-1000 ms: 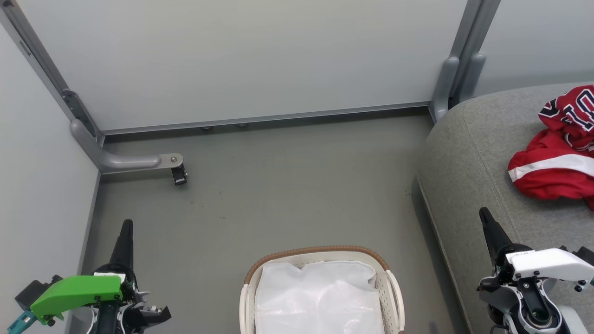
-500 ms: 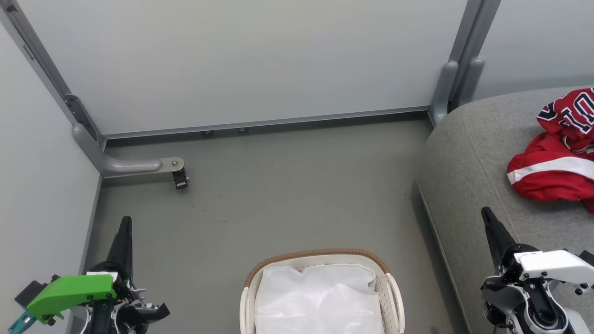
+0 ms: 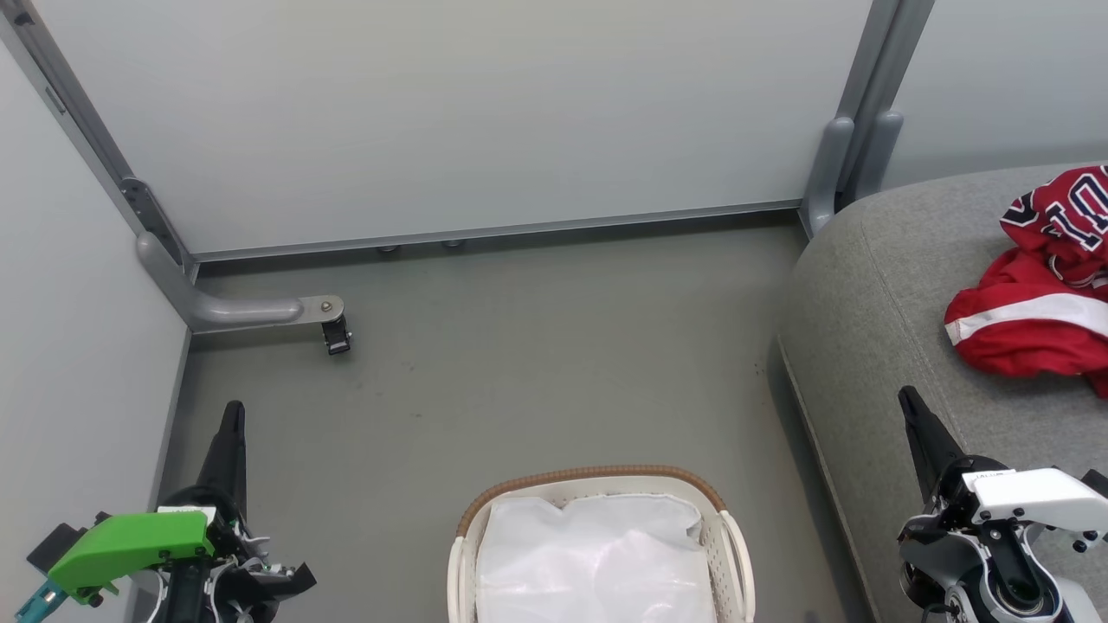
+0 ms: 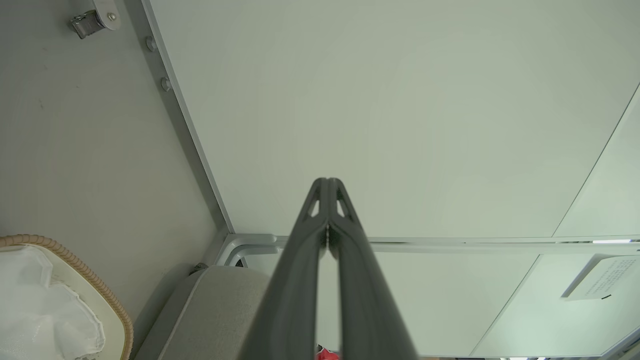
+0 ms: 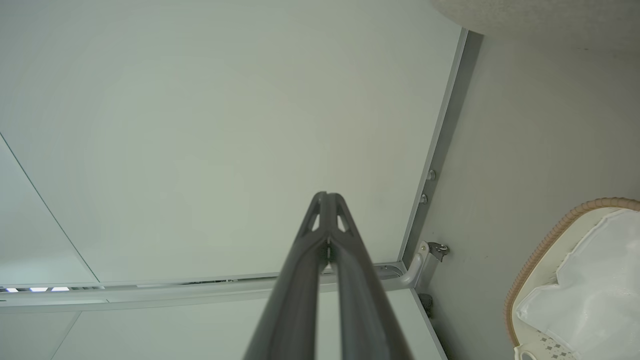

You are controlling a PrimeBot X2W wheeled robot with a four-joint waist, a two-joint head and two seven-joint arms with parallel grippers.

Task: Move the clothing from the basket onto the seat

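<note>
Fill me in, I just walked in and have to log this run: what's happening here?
Nothing is being handled at this moment. The red jersey lies crumpled on the grey seat, and the basket on the floor holds a white liner sheet. The left gripper and right gripper hang low at either side, fingers shut and holding nothing.

From the head, looks steeply down on floor (image 3: 537, 381), basket (image 3: 597, 472) and seat (image 3: 866, 303). From each wrist, faces the wall panel (image 4: 400, 100) from well back; shares basket rim with head view.
</note>
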